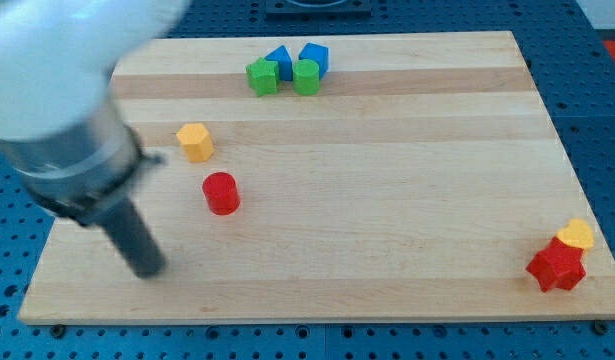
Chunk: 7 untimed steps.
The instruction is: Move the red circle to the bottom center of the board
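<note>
The red circle [221,193] stands left of the board's [387,200] middle, just below the yellow block [195,142]. My tip [150,270] is down-left of it, apart; I have no claw.

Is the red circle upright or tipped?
Upright: the red circle shows its flat round top, standing alone on the board, just below the yellow block. My tip is apart, lower left.
</note>
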Each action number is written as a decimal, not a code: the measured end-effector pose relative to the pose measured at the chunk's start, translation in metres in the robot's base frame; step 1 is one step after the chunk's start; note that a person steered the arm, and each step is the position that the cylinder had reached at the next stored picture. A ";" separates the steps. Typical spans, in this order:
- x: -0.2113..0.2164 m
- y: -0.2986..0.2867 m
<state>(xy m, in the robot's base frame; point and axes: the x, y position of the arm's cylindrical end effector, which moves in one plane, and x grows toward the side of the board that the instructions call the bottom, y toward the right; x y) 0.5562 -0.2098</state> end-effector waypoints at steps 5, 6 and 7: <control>-0.138 0.179; -0.151 0.105; -0.105 0.045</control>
<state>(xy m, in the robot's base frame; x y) 0.4512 -0.1644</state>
